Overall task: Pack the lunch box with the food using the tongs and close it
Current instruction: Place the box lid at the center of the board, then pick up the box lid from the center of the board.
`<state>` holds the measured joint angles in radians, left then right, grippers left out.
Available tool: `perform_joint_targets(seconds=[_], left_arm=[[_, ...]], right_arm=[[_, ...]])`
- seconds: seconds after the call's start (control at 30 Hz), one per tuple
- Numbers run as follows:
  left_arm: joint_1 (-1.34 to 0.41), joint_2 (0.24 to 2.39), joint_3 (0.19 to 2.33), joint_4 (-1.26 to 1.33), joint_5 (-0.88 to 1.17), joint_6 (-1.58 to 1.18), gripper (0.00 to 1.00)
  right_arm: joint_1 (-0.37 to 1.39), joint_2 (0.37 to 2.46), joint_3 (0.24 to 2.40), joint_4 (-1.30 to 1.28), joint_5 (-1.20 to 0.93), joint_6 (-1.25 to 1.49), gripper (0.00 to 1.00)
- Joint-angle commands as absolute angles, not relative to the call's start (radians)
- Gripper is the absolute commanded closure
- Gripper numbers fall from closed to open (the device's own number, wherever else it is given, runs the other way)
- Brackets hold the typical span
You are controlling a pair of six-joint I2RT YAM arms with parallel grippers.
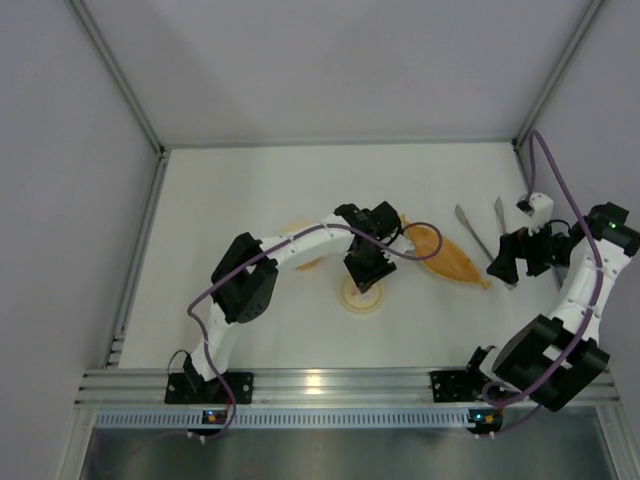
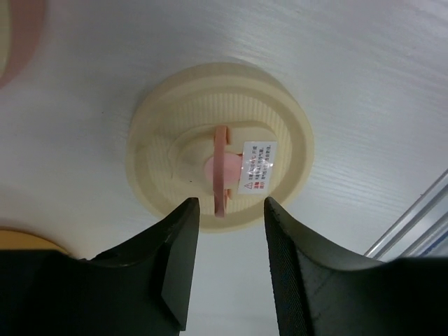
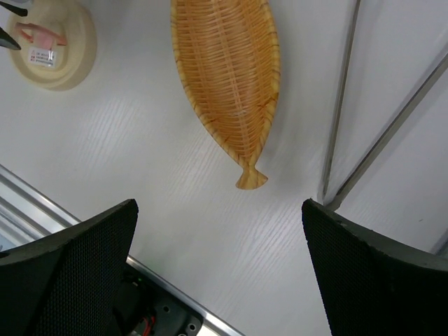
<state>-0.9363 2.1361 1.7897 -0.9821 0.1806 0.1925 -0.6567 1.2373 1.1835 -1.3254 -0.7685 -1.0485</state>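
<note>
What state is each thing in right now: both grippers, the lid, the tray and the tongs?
left gripper: fingers apart, over the lid, holding nothing.
right gripper: fingers wide apart, empty.
cream lid: lying on the table, handle up, not gripped.
woven tray: empty.
tongs: lying on the table, arms spread, untouched.

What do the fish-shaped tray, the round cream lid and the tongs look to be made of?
The tray looks like woven wicker or rattan: an orange-tan weave, matte. The lid is probably moulded plastic: cream, ribbed top, slight sheen, pink tab handle. The tongs seem to be metal, with thin grey arms; their finish is hard to judge.
</note>
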Motion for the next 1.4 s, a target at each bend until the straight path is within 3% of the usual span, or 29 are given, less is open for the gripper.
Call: perform_joint_targets(seconds=[0.0,0.1,0.17,0.27,0.47,0.6,0.87,1.37], left_arm=[[-0.901,2.028,1.902,-1.041,0.276,0.189,0.52],[-0.812,1.912,1.948,-1.093,0.435,0.215,0.39],[-0.722,1.831,1.962,-1.118,0.512,0.253,0.37],[-0.555,1.755,1.936,-1.166,0.629,0.271,0.33],[-0.188,1.706,1.821,-1.351,0.963,0.438,0.23],[-0.075,1.675,1.692,-1.332,1.008,0.460,0.16],[0.064,1.638,1.577,-1.318,1.108,0.497,0.05],[0.081,1.554,1.465,-1.172,0.992,0.434,0.05]], right_arm=[[-0.650,1.218,1.259,-1.447,-0.810,-1.094,0.01],[-0.597,1.230,1.278,-1.436,-0.805,-1.069,0.01],[-0.499,1.238,1.287,-1.418,-0.783,-1.022,0.01],[-0.193,1.244,1.308,-1.317,-0.704,-0.908,0.01],[0.237,1.391,1.385,-1.282,-0.539,-0.787,0.01],[0.516,1.498,1.414,-1.250,-0.414,-0.772,0.03],[0.643,1.715,1.503,-1.149,-0.336,-0.808,0.13],[0.775,1.827,1.483,-0.985,-0.321,-0.842,0.28]])
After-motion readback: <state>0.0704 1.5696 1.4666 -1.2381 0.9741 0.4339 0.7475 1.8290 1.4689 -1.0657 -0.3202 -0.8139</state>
